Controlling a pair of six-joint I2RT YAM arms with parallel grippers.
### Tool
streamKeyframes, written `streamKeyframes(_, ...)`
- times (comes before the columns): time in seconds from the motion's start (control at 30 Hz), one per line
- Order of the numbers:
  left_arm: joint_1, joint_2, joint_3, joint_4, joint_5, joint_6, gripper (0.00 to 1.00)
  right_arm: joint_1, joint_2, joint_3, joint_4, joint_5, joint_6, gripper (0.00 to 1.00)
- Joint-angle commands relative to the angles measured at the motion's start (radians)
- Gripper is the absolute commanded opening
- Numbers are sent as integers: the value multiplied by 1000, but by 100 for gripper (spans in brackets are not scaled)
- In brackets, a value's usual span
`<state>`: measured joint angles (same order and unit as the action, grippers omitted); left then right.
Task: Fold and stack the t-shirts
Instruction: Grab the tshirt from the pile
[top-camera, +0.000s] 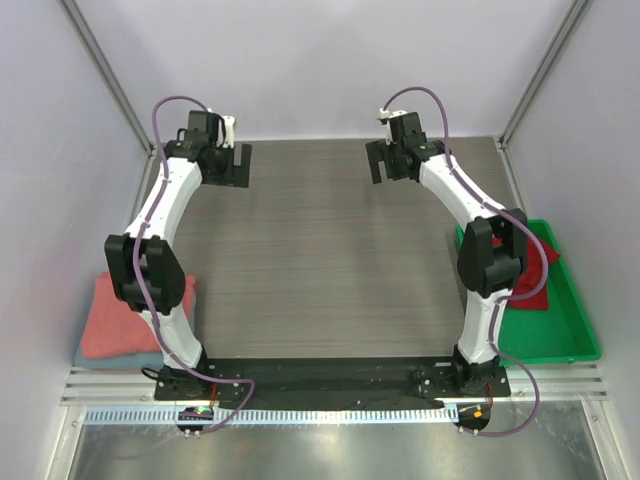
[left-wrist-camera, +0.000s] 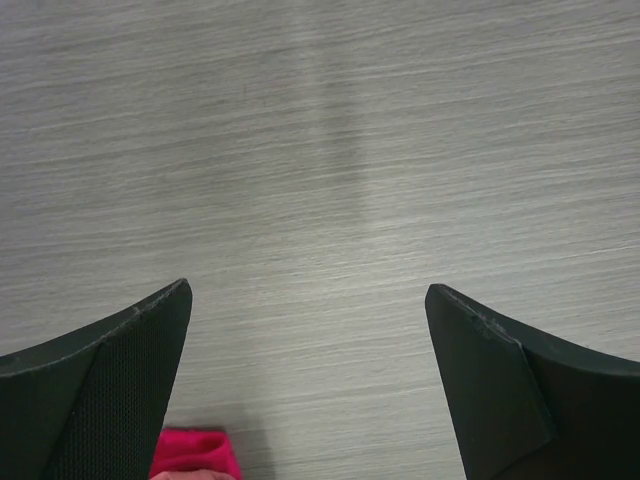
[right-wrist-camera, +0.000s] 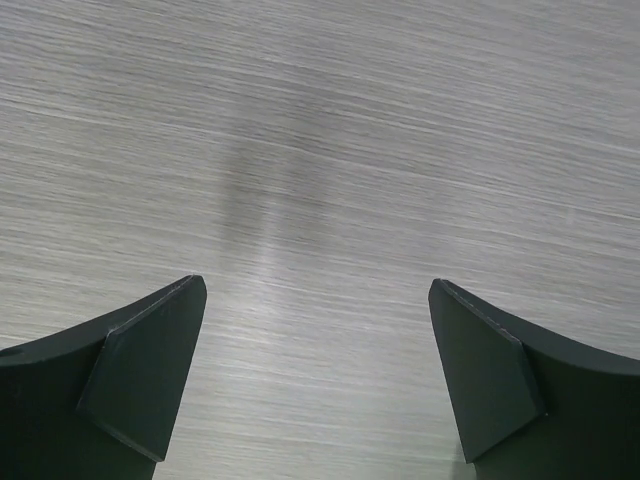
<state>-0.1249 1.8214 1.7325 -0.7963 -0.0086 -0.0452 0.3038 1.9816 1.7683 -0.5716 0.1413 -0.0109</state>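
The grey wood-grain table (top-camera: 330, 260) carries a folded salmon-pink t-shirt (top-camera: 120, 315) lying on a pale blue-grey t-shirt (top-camera: 110, 360) at its near left, and a green tray (top-camera: 572, 322) at its near right.

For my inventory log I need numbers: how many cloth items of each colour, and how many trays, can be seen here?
salmon-pink t-shirt: 1 visible, folded on top of the left pile
pale blue-grey t-shirt: 1, under the pink one
deep red t-shirt: 1, lying in the tray
green tray: 1
Total: 4
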Motion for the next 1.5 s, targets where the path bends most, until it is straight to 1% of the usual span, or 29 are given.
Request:
streamKeyframes(0.0,8,-36,84,8,77,-22,100,12,-128,-9,26,90,-63,100)
streamKeyframes(0.03,8,-30,102,-10,119,-19,100,11,-156,-10,18,99,-89,100)
streamKeyframes(0.07,8,-22,117,-50,162,22,100,9,-187,-21,13,110,-192,100)
streamKeyframes(0.1,7,-22,134,-64,232,40,100,3,-216,-33,-38,80,-251,100)
streamKeyframes(0.13,-5,-22,136,-72,239,66,100,-9,-287,-41,-65,28,-306,100)
streamKeyframes(0.17,-16,-14,145,-79,236,82,99,-38,-318,-53,-86,-4,-340,100)
streamKeyframes(0.27,-45,4,174,-101,202,100,94,-86,-426,-101,-137,55,-336,100)
streamKeyframes(0.3,-48,9,174,-100,203,94,93,-133,-444,-134,-172,81,-343,100)
streamKeyframes(0.37,-51,6,162,-87,206,97,91,-182,-481,-171,-209,124,-360,100)
streamKeyframes(0.4,-53,9,154,-95,205,111,89,-236,-495,-202,-255,164,-377,97)
streamKeyframes(0.43,-53,12,151,-101,202,122,88,-259,-495,-219,-279,182,-386,97)
streamKeyframes(0.5,-53,22,154,-125,208,149,85,-320,-518,-279,-335,210,-399,94)
streamKeyframes(0.53,-53,39,160,-141,214,162,82,-372,-532,-305,-344,205,-408,91)
streamKeyframes(0.57,-51,47,173,-165,234,168,80,-405,-546,-334,-347,198,-409,85)
streamKeyframes(0.6,-53,52,174,-175,243,171,79,-428,-569,-392,-346,196,-411,82)
streamKeyframes(0.63,-53,61,174,-178,252,171,79,-477,-573,-418,-343,179,-411,78)
streamKeyframes(0.67,-53,64,171,-179,263,168,79,-500,-575,-440,-340,160,-405,69)
streamKeyframes(0.73,-53,72,173,-176,275,160,79,-540,-564,-478,-332,80,-394,65)
streamKeyframes(0.77,-55,81,174,-173,274,160,79,-566,-558,-483,-323,61,-371,65)
streamKeyframes(0.93,-77,85,170,-164,228,177,79,-615,-504,-443,-317,-48,-334,65)
streamKeyframes(0.97,-84,84,159,-159,216,177,79,-618,-497,-434,-317,-90,-334,65)
streamKeyframes(1.07,-114,66,127,-146,173,199,80,-624,-477,-403,-320,-127,-345,65)
streamKeyframes(1.1,-127,53,118,-141,162,215,80,-624,-474,-380,-336,-187,-350,65)
streamKeyframes(1.2,-156,36,85,-130,122,237,80,-626,-466,-325,-381,-272,-377,65)
streamKeyframes(1.33,-170,35,79,-123,107,245,80,-626,-457,-262,-389,-316,-409,66)
streamKeyframes(1.47,-170,47,101,-126,95,248,80,-629,-359,-202,-410,-304,-380,64)
